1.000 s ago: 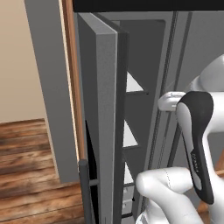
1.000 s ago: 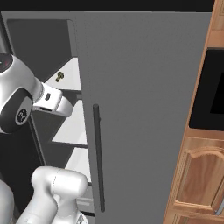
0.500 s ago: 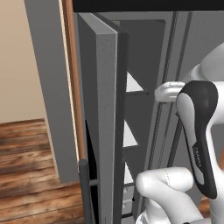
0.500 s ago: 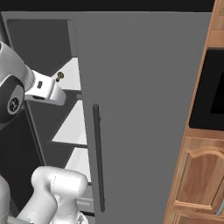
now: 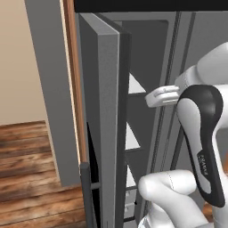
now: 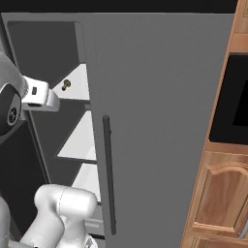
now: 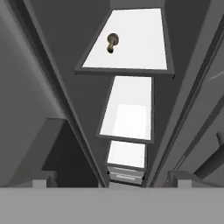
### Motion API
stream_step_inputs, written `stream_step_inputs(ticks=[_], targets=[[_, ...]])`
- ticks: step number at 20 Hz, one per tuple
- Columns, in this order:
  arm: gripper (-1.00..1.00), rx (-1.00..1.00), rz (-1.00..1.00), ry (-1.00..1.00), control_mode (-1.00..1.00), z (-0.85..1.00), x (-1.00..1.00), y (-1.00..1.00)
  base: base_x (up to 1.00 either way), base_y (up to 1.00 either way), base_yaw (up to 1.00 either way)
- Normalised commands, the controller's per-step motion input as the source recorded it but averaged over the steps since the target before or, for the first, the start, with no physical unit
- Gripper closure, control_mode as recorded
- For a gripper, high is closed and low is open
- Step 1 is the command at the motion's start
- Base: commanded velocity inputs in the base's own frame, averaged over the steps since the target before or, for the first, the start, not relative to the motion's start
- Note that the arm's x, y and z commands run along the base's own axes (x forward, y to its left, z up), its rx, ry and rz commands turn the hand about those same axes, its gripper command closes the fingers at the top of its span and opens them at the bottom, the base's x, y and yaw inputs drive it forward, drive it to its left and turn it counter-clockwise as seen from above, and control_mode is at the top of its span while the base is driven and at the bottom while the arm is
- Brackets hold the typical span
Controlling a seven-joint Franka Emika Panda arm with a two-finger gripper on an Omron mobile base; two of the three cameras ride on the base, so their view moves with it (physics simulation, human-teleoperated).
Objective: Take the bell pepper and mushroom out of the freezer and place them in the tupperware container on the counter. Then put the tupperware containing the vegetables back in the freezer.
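The freezer (image 6: 53,43) stands open, its white shelves (image 7: 129,118) stacked one below another. A tiny tan mushroom (image 7: 112,41) lies on the upper shelf, also the small mushroom (image 6: 67,84) in the right base view. The bell pepper is out of view, as are the tupperware container and the counter. My gripper (image 7: 111,181) is open with nothing between its fingertips (image 7: 40,183), and it looks down along the shelves from in front of the opening. In the base views the gripper (image 6: 54,101) hangs just outside the compartment, apart from the mushroom; my gripper (image 5: 150,98) sits at upper-shelf height.
The open freezer door (image 5: 104,111) stands edge-on at the left, with wooden floor (image 5: 31,178) beyond. The shut fridge door with its dark bar handle (image 6: 109,174) is to the right, then wooden cabinets (image 6: 223,193) and a black oven (image 6: 237,97). Grey drawers (image 7: 127,173) sit at the bottom.
My hand has swung leftward and slightly up, coming in front of the freezer opening. The mushroom and shelves have not moved. The jaws stay open.
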Motion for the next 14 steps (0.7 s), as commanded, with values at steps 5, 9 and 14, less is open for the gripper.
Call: stream_step_inputs(ticks=[5, 9, 14], targets=[[-1.0, 0.0, 0.13, -0.05, -1.0, 0.0, 0.46, 0.21, 0.0, 0.0, 0.0], [-1.0, 0.0, 0.05, 0.03, -1.0, -0.02, 0.66, 0.0, 0.0, 0.0, 0.0], [-1.0, 0.0, -0.01, 0.06, -1.0, -0.03, 0.46, 0.04, 0.0, 0.0, 0.0]])
